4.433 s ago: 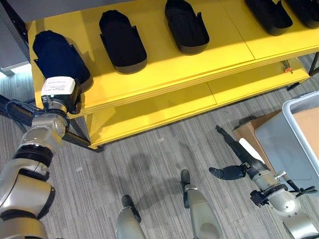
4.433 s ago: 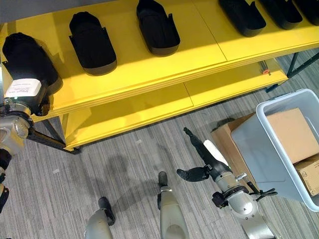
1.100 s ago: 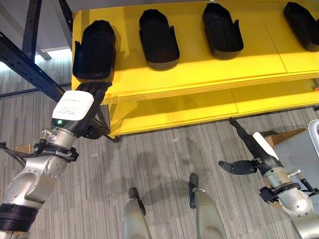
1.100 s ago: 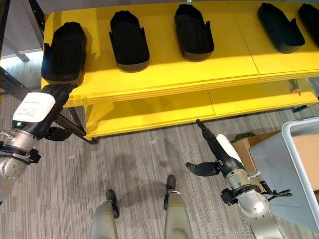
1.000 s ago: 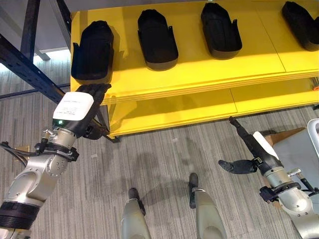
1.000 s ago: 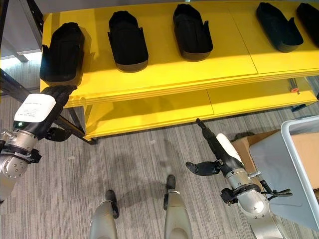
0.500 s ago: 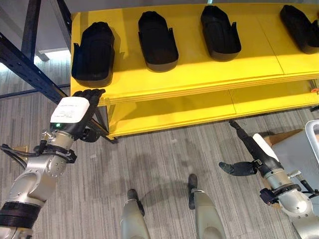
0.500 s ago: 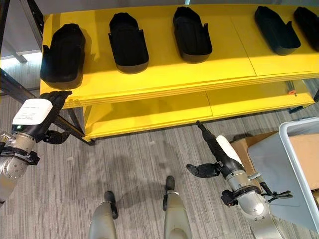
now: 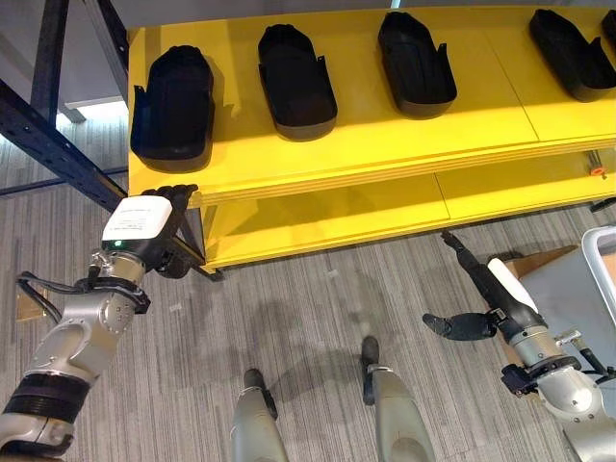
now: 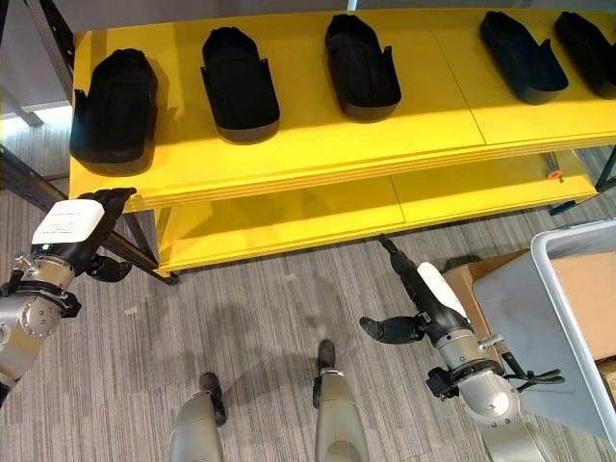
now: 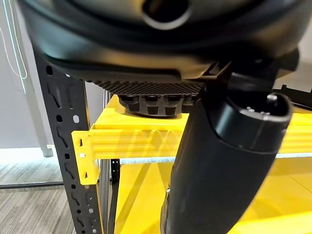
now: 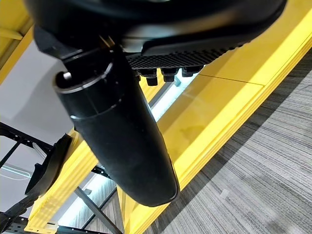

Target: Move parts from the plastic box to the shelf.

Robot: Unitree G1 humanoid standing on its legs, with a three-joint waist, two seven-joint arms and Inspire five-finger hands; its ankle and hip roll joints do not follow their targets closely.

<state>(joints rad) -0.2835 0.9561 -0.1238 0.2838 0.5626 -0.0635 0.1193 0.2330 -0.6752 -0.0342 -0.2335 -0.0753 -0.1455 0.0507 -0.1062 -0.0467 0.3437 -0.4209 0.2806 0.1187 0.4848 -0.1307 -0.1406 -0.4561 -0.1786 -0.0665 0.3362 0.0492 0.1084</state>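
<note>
Inspecting the yellow shelf, we find black parts lined along its top. The left hand hangs empty at the shelf's left corner, fingers loosely extended. The right hand, fingers straight and empty, hovers near the grey plastic box.

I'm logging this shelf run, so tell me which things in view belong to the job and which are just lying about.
Job: black parts, yellow shelf, plastic box, left hand, right hand.
Lying about: cardboard boxes in the plastic box, flat cardboard on the floor.
</note>
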